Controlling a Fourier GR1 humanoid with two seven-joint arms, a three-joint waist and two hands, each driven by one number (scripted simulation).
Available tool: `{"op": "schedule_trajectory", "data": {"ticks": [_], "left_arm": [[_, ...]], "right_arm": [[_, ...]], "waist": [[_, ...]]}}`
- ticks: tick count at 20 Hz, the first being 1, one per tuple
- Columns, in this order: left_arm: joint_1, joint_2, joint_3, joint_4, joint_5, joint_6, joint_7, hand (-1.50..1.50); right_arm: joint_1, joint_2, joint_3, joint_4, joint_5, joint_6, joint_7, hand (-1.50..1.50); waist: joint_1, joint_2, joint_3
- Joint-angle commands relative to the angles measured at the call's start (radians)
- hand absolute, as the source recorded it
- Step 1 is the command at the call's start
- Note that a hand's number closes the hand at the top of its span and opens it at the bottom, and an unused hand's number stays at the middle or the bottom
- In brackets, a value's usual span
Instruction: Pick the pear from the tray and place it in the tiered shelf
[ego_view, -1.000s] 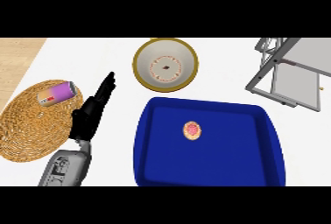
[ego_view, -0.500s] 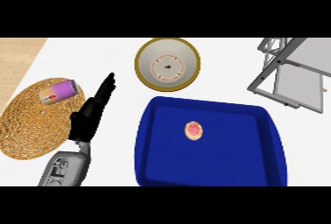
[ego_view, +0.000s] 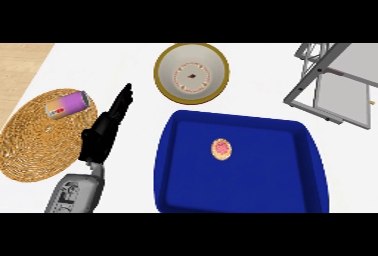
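Note:
A small pink and yellow pear (ego_view: 222, 149) lies near the middle of the blue tray (ego_view: 184, 170) on the white counter. The grey tiered shelf (ego_view: 336, 82) stands at the upper right, partly cut off by the view's edge. My left hand (ego_view: 105, 129) is left of the tray, fingers straight and pointing up the counter, holding nothing. It is well apart from the pear. My right hand is not visible.
A round woven mat (ego_view: 33, 145) at the left carries a purple can (ego_view: 70, 103) lying on its side. A gold-rimmed plate (ego_view: 192, 72) with a small dark bit at its centre sits above the tray.
The whole view has shifted slightly; my left hand has hardly moved beside the tray. The pear has not moved on the tray.

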Motion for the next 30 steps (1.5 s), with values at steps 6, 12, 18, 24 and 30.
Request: {"op": "schedule_trajectory", "data": {"ticks": [6,12,18,24,30], "left_arm": [[0.011,-0.008,-0.011,-0.019,-0.004,0.001,0.011,0.00],[0.002,-0.005,-0.006,-0.019,-0.014,0.011,0.002,0.00],[-0.013,-0.015,-0.002,0.015,-0.004,0.006,-0.011,0.00],[-0.013,0.000,-0.001,-0.002,-0.003,-0.006,-0.019,0.00],[-0.032,-0.016,-0.010,0.003,-0.006,0.000,-0.016,0.00]], "right_arm": [[-0.039,-0.034,-0.044,0.033,-0.045,0.230,0.014,-1.50],[-0.124,-0.082,-0.183,0.135,-0.192,0.308,0.263,-1.50],[-0.166,-0.213,-0.222,0.176,-0.224,0.293,0.460,-1.50],[-0.099,-0.287,-0.161,0.161,-0.161,0.347,0.499,-1.50],[-0.062,-0.330,-0.145,0.134,-0.142,0.382,0.465,-1.50]], "waist": [[0.005,0.003,0.002],[0.006,0.003,0.002],[0.011,0.017,0.003],[0.028,0.034,0.008],[0.026,0.043,0.014]]}}
